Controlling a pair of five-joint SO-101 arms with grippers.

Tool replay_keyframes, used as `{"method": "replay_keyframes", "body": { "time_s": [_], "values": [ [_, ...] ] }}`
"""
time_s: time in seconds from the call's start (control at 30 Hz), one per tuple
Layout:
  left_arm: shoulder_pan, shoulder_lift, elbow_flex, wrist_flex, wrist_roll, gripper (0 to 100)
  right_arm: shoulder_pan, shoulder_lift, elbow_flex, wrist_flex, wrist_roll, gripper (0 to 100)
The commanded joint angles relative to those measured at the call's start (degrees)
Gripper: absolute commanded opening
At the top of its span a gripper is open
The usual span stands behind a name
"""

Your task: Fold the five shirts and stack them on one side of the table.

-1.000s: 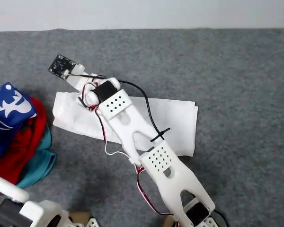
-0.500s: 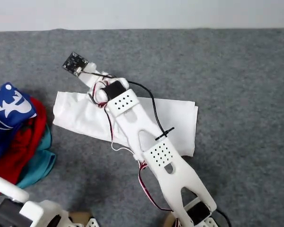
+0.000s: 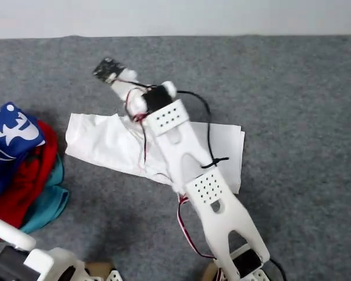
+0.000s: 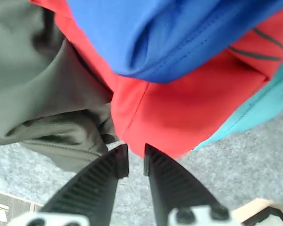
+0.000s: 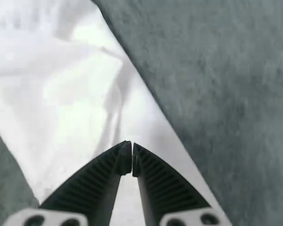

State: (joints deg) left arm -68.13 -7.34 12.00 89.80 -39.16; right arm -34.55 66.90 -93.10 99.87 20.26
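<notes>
Swinging toward three o'clock this past second, the right end effector (image 5: 131, 159), jaws pressed together on nothing visible, hangs over the white shirt (image 3: 102, 146) lying at centre, suggesting that fold is not done and the shirt's right end comes next.

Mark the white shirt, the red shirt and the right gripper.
white shirt (image 3: 99, 143): high view, its crumpled left part.
red shirt (image 4: 179, 122): left wrist view, middle of the red fabric.
right gripper (image 5: 132, 160): right wrist view, midway between its fingertips.
</notes>
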Motion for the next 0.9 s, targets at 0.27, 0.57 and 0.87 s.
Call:
{"method": "replay_keyframes", "body": {
  "time_s": [0.27,0.57,0.87],
  "values": [
    [0.53,-2.64,-6.90,2.46,4.31,7,9.80,-22.64,27.16,3.21,-15.30,1.0],
    [0.97,-2.20,-6.81,1.93,4.75,7,19.74,-35.56,53.71,2.95,-21.98,3.3],
    [7.38,-2.46,-3.30,-2.64,5.01,7,23.78,-31.34,54.68,2.86,-22.86,24.3]
  ]
}}
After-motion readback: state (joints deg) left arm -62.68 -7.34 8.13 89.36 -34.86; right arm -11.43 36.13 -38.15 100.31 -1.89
